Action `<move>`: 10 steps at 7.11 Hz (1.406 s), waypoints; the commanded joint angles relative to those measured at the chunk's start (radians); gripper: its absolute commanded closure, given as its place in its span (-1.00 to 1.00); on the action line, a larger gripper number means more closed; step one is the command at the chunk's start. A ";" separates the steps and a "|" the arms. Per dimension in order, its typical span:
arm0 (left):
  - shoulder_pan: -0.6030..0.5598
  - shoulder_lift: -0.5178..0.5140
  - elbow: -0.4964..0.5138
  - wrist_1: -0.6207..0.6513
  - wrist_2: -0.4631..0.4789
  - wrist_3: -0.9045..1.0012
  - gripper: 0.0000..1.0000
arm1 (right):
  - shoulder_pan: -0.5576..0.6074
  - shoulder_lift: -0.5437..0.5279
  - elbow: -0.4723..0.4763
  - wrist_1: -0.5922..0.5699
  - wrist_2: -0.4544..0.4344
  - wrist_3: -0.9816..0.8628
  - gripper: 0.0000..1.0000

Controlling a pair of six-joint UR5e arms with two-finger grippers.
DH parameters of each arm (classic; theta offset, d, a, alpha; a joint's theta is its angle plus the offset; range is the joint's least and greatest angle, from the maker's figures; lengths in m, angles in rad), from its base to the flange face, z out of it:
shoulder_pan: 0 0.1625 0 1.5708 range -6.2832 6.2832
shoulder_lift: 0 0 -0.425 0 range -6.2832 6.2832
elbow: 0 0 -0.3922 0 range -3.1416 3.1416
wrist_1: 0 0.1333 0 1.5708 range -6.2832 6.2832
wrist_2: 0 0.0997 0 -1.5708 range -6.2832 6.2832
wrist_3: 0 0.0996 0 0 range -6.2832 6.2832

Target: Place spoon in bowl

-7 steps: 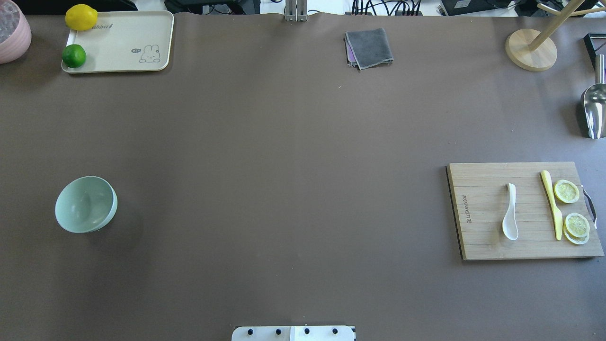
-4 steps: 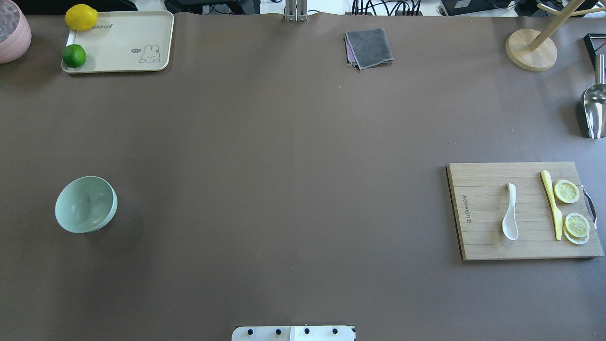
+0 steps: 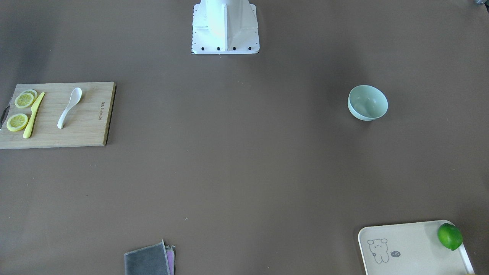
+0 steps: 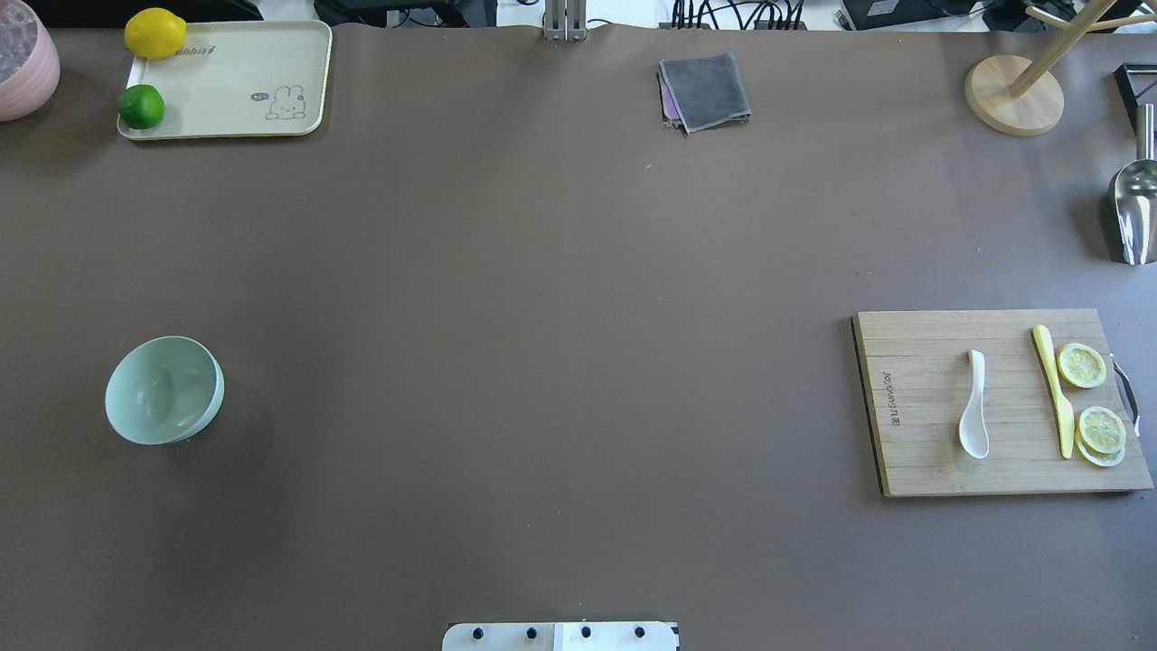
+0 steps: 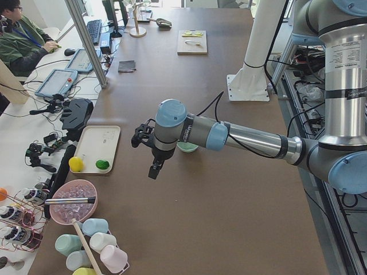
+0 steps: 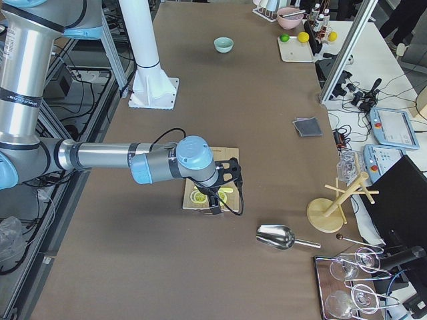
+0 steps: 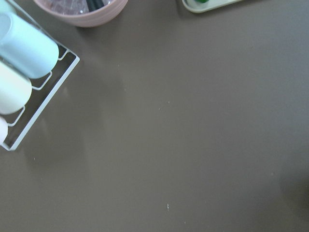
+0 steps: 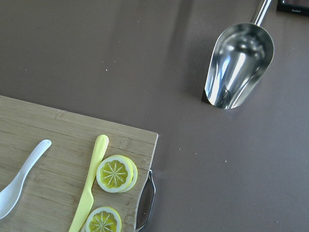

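Observation:
The white spoon (image 4: 973, 409) lies on a wooden cutting board (image 4: 917, 457) at the table's right, scoop toward the robot; it also shows in the front view (image 3: 68, 108) and the right wrist view (image 8: 18, 182). The mint-green bowl (image 4: 163, 391) stands empty at the table's left, also in the front view (image 3: 367, 102). My right gripper (image 6: 215, 208) hovers over the board's outer end, seen only in the exterior right view. My left gripper (image 5: 153, 171) hangs above the table beside the bowl (image 5: 187, 148), seen only in the exterior left view. I cannot tell whether either is open.
A yellow knife (image 4: 1053, 391) and lemon slices (image 4: 1082, 365) share the board. A metal scoop (image 4: 1134, 212) and wooden stand (image 4: 1012, 95) are at far right. A cream tray (image 4: 235, 86) holds a lemon and lime; a pink bowl (image 4: 23, 59) and grey cloth (image 4: 705, 90) sit along the far edge.

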 commanded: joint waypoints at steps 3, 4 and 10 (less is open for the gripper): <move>0.002 -0.048 0.104 -0.252 -0.068 -0.024 -0.96 | -0.024 0.056 0.006 0.045 -0.001 0.231 -1.00; 0.009 -0.031 0.110 -0.281 -0.134 -0.044 -0.97 | -0.088 0.062 0.006 0.106 -0.024 0.396 -1.00; 0.481 0.018 0.237 -0.737 -0.015 -0.721 -0.96 | -0.617 0.050 0.004 0.416 -0.440 1.118 -0.98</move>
